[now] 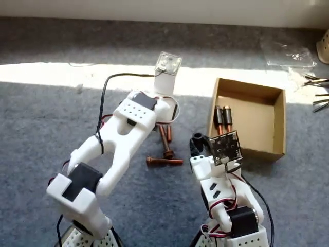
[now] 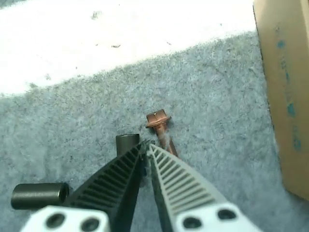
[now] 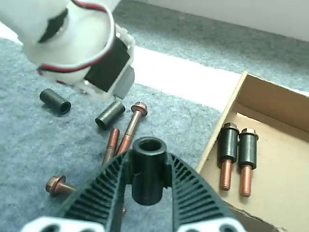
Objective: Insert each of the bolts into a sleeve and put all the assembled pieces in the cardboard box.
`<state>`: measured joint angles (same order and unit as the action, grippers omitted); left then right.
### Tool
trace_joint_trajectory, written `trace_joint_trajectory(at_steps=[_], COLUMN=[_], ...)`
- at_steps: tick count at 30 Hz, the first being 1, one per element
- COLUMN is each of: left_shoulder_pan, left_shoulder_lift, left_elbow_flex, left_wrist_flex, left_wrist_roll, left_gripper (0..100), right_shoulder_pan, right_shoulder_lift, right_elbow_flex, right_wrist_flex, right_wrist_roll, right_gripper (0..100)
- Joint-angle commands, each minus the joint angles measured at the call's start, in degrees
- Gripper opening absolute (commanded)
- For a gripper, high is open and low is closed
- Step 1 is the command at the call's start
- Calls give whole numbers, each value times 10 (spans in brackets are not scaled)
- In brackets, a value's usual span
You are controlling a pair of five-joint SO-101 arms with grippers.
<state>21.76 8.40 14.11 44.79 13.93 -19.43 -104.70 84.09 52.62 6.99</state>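
Right wrist view: right claw (image 3: 147, 163) clamped on a sleeve (image 3: 147, 184), held upright, bore open toward the camera and empty. Just beyond it on the carpet (image 3: 29, 145) lie two bolts (image 3: 129, 130) side by side, long axes running away from this claw, the longer one's head at the far end. A third bolt (image 3: 55, 184) lies off to one side. Past them are two loose sleeves (image 3: 110, 114) on their sides. Left wrist view: left claw (image 2: 147, 145) drawn to a narrow slit, nothing seen between the jaws, tips low over the carpet. A bolt head (image 2: 158, 117) sits just past the tips, with the shank slanting back beside one finger, ungripped as far as I can judge. The left claw is nearer the bolts. They lie flat while the held bore stands up, so a picked bolt must be tipped into line with it. Farthest, well apart from the left claw, the box (image 3: 277, 104) holds two assembled pieces (image 3: 228, 145) lying parallel.
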Motion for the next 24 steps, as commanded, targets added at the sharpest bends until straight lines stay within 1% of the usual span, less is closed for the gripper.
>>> trace_joint_trajectory(at_steps=[1, 4, 6, 10, 11, 16, 24], left_shoulder_pan=[14, 16, 17, 18, 18, 17, 15], left_shoulder_lift=[41, 80, 109, 167, 182, 242, 306], left_elbow_flex=[-106, -169, -206, -277, -294, -362, -415], left_wrist_flex=[56, 111, 139, 196, 207, 238, 246], left_wrist_roll=[11, 12, 33, 66, 74, 84, 85], left_gripper=[5, 5, 12, 123, 135, 136, 136], right_shoulder_pan=[7, 7, 7, 7, 7, 7, 8], right_shoulder_lift=[-7, -7, -7, -7, -7, -7, -7], right_elbow_flex=[7, 18, 19, 19, 19, 19, 18], right_wrist_flex=[-28, -43, -44, -44, -44, -44, -44], right_wrist_roll=[4, 4, 4, 4, 4, 5, 5], right_gripper=[5, 5, 5, 5, 5, 5, 5])
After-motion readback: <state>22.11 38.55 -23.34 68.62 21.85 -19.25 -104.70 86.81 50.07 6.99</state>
